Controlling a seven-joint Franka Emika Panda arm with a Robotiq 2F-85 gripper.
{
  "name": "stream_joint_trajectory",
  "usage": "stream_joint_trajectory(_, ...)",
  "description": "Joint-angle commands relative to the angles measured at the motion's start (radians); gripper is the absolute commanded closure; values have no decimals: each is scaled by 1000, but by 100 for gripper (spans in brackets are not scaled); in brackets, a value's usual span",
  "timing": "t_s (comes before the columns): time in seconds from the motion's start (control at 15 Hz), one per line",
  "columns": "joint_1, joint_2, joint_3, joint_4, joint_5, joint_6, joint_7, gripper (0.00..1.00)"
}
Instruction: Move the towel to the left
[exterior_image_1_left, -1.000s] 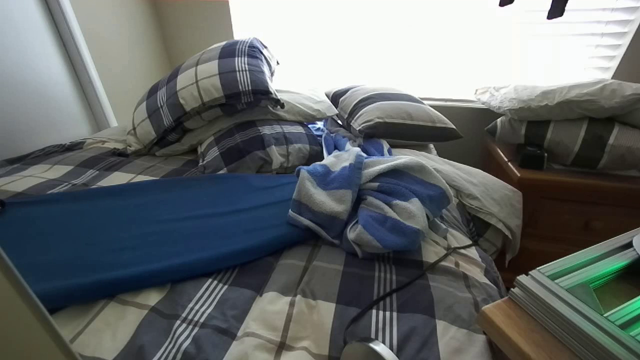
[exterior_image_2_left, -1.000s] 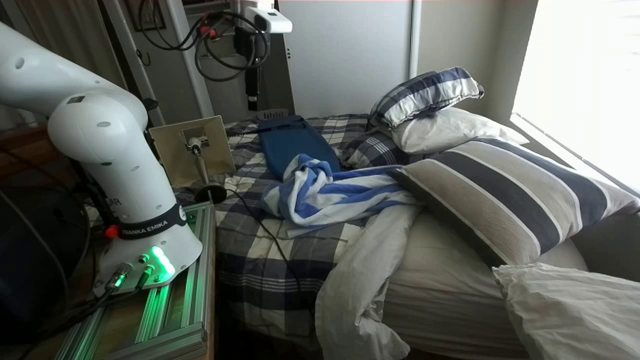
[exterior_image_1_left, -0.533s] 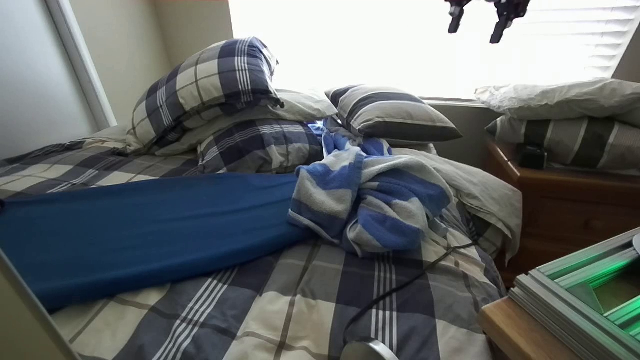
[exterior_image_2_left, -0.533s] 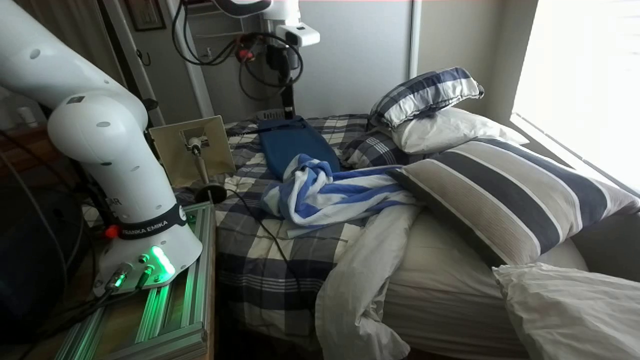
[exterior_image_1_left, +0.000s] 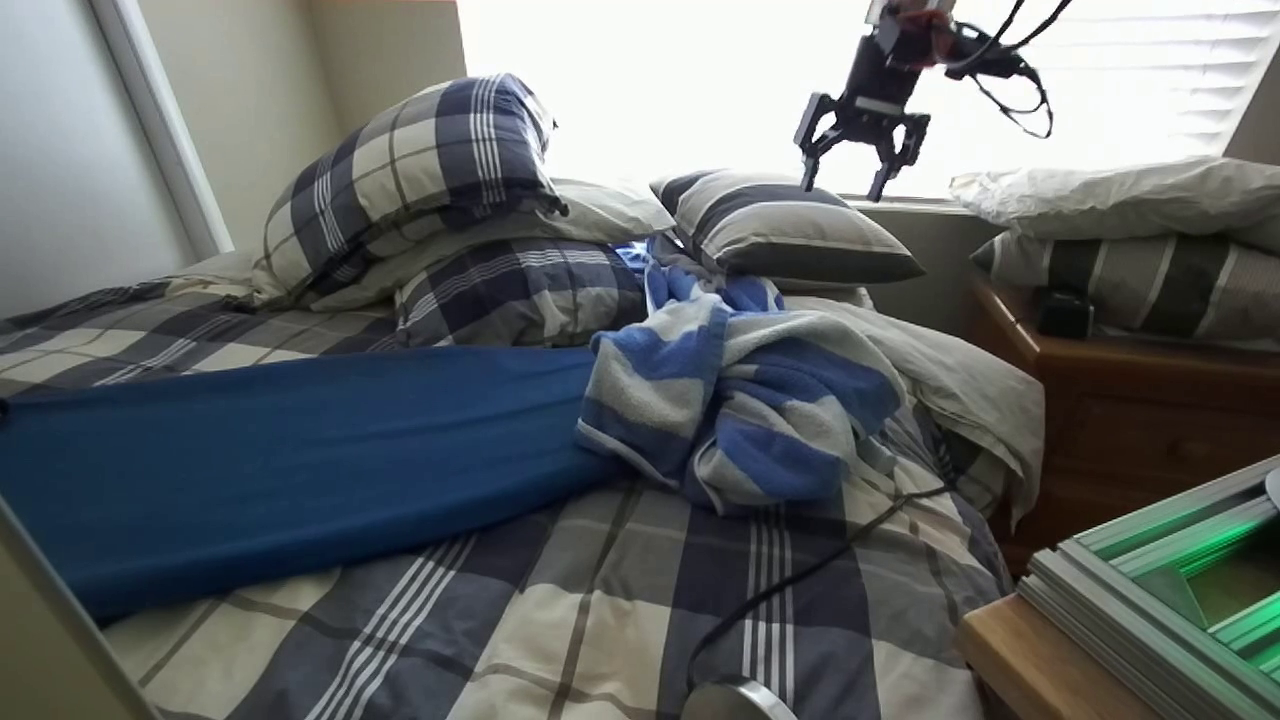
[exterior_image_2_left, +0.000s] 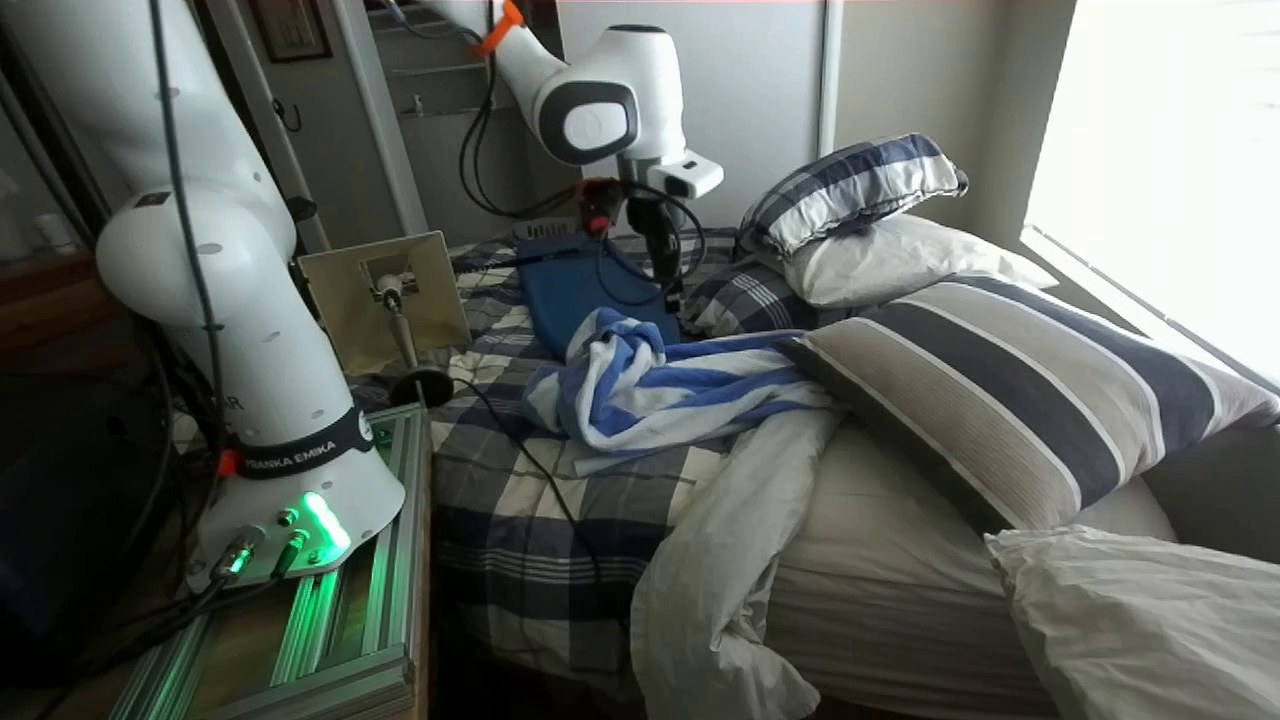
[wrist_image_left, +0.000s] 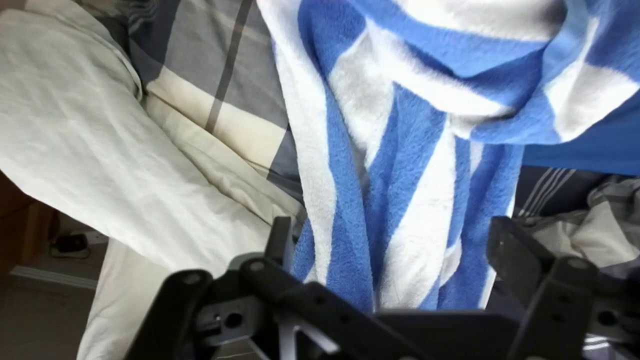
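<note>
The blue-and-white striped towel lies bunched on the bed, seen in both exterior views (exterior_image_1_left: 780, 430) (exterior_image_2_left: 690, 395). Part of it overlaps the end of a blue board-like cover, and its far end runs toward the pillows. My gripper (exterior_image_1_left: 842, 193) is open and empty, in the air above the towel. In an exterior view the gripper (exterior_image_2_left: 673, 303) hangs over the blue cover side of the towel, fingers pointing down. In the wrist view the towel (wrist_image_left: 415, 165) fills the middle, and its strip passes below and between the open fingers (wrist_image_left: 391, 230), not touching them.
A blue cover (exterior_image_1_left: 330, 450) lies beside the towel. A striped pillow (exterior_image_2_left: 1040, 390) and plaid pillows (exterior_image_1_left: 410, 170) are at the head of the bed. A lamp (exterior_image_2_left: 385, 300) with a black cord stands near the robot base. A wooden cabinet (exterior_image_1_left: 1160, 430) is beside the bed.
The arm has swung out over the bed and come down. The gripper has moved left and lower in one exterior view, right and lower in the other. The towel has not moved.
</note>
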Motion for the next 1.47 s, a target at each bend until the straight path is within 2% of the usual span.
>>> stream_joint_trajectory(0.0,1,256,-9,147,-11,175,-44,0)
stream_joint_trajectory(0.13,-6,375,3,220,-3,264,-88,0)
stream_joint_trajectory(0.27,-17,447,19,286,-14,278,-124,0)
stream_joint_trajectory(0.33,-6,362,7,196,-9,267,-81,0)
stream_joint_trajectory(0.53,-7,442,13,270,-12,271,-102,0)
stream_joint_trajectory(1.07,-8,446,14,282,-12,271,-104,0)
stream_joint_trajectory(1.2,32,523,-49,339,-57,301,-56,0)
stream_joint_trajectory(1.27,12,549,-28,362,-37,303,-70,0)
stream_joint_trajectory(1.33,41,579,-70,383,-71,326,-44,0)
stream_joint_trajectory(1.4,44,609,-78,409,-70,331,-33,0)
